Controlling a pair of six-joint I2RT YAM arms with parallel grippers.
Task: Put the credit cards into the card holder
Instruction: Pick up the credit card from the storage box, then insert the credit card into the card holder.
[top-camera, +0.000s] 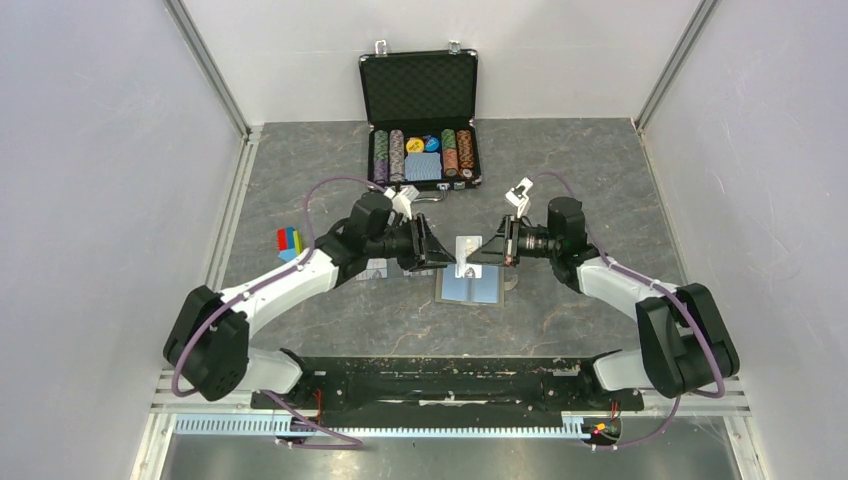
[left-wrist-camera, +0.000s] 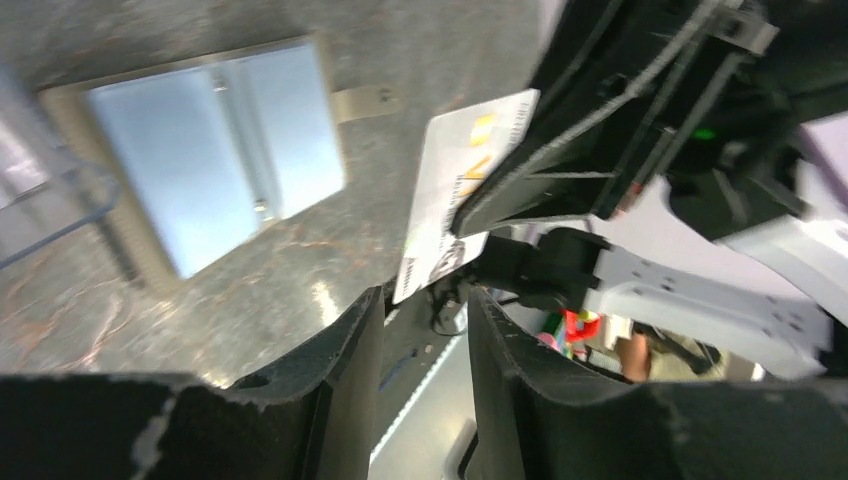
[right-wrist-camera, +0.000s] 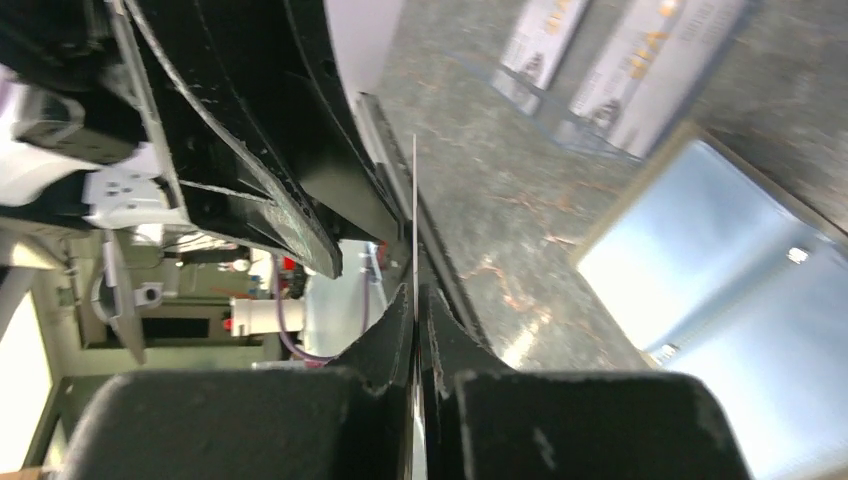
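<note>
From above, the whitish-grey rectangular credit card (top-camera: 466, 257) is held aloft near the far edge of the open taupe, blue-lined card holder (top-camera: 470, 290). Left wrist: left gripper (left-wrist-camera: 425, 330) released, card just beyond its fingertips. Right wrist: right gripper (right-wrist-camera: 415, 320) clenched on the card.

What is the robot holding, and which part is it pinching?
The right gripper pinches a thin whitish-grey rectangular credit card with a gold mark, by one edge. The left gripper is open and grips nothing.
</note>
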